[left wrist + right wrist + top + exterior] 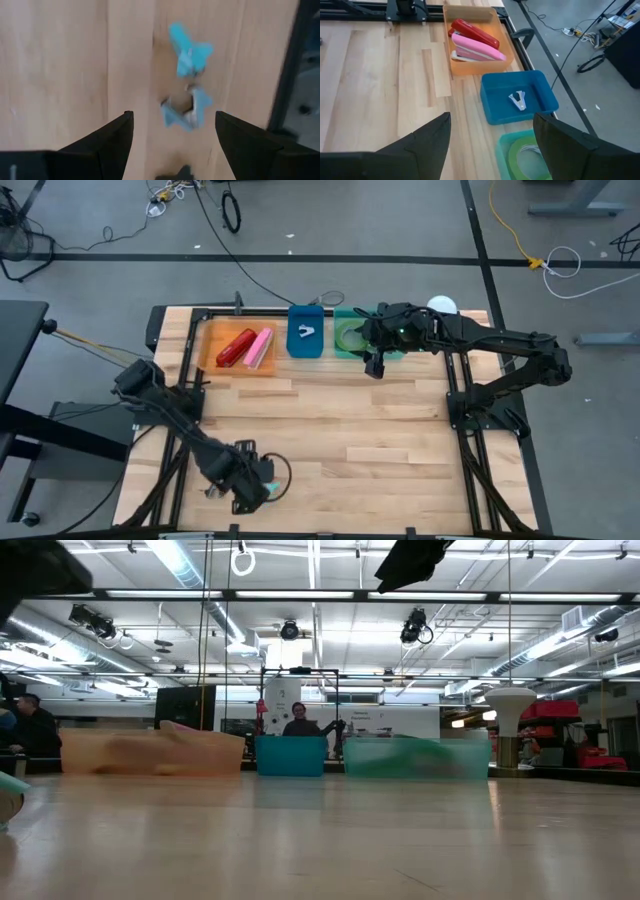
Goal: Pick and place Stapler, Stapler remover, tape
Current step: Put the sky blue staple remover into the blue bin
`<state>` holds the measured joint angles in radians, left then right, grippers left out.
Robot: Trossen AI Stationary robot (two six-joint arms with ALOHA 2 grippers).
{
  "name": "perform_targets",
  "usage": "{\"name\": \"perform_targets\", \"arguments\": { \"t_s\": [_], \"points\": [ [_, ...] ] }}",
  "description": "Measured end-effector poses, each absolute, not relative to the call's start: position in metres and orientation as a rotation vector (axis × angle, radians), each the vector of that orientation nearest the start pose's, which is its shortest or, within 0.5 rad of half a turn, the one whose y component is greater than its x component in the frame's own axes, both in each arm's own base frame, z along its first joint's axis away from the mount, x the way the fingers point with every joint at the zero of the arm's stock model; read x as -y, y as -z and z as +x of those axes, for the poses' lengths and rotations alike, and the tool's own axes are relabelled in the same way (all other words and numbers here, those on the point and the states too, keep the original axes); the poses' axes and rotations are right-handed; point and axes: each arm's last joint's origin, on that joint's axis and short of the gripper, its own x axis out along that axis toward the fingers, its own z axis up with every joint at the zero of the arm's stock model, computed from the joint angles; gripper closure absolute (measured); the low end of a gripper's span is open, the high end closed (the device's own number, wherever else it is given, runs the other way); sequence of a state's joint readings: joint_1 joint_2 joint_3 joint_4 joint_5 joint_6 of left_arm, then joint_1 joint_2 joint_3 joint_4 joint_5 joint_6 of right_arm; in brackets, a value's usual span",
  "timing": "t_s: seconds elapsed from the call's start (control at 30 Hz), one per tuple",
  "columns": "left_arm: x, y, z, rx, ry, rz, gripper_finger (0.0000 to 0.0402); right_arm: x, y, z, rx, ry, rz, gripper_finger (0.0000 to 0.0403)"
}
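The wooden table (pixel 330 430) spreads under the right claw (pixel 373 368). Three bins stand in a row at its far edge: the green bin (pixel 340 352) close at the claw, then the blue bin (pixel 305 356), and the orange bin (pixel 210 345) farthest from it. A yellow cable (pixel 505 225) lies on the floor beyond.

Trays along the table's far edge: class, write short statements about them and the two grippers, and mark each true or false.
1. The orange tray holds a red stapler and a pink stapler. True.
2. The blue tray is empty. False: a staple remover lies in it.
3. The green tray holds a green tape roll. True.
4. The left gripper is shut on a remover. False: it is open above two blue removers on the table.
5. The right gripper hangs over the orange tray. False: it is by the green tray.
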<state>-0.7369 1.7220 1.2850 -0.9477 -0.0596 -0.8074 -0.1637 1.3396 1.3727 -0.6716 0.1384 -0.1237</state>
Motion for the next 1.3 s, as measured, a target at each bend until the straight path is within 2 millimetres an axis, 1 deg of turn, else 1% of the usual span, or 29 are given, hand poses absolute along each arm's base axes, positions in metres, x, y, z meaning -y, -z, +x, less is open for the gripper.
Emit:
{"name": "perform_targets", "arguments": {
  "t_s": [0.1, 0.27, 0.43, 0.57, 0.77, 0.87, 1.1, 1.3],
  "points": [
    [0.223, -0.211, 0.234, -1.422, 0.025, -0.082, 0.0122, 0.049, -0.371, 0.275, -0.658, 0.25, -0.11, 0.0121],
    [0.22, -0.193, 0.22, -1.496, 0.022, -0.054, 0.0123, 0.048, -0.371, 0.276, -0.658, 0.229, -0.101, 0.0121],
    [0.219, -0.185, 0.219, -1.488, 0.048, -0.073, 0.0123, 0.047, -0.371, 0.276, -0.656, 0.199, -0.092, 0.0121],
    [0.212, -0.177, 0.218, -1.517, 0.028, -0.074, 0.0123, 0.047, -0.371, 0.276, -0.656, 0.2, -0.092, 0.0121],
    [0.217, -0.18, 0.23, -1.451, 0.095, -0.167, 0.0123, 0.047, -0.371, 0.276, -0.659, 0.202, -0.092, 0.0121],
    [0.219, -0.181, 0.231, -1.433, 0.108, -0.182, 0.0123, 0.047, -0.37, 0.275, -0.67, 0.203, -0.086, 0.0121],
    [0.214, -0.181, 0.23, -1.494, 0.095, -0.212, 0.0123, 0.045, -0.366, 0.272, -0.72, 0.186, -0.11, 0.0121],
    [0.215, -0.181, 0.228, -1.539, 0.119, -0.241, 0.0123, 0.042, -0.369, 0.266, -0.727, 0.16, -0.154, 0.0121]
  ]
}}
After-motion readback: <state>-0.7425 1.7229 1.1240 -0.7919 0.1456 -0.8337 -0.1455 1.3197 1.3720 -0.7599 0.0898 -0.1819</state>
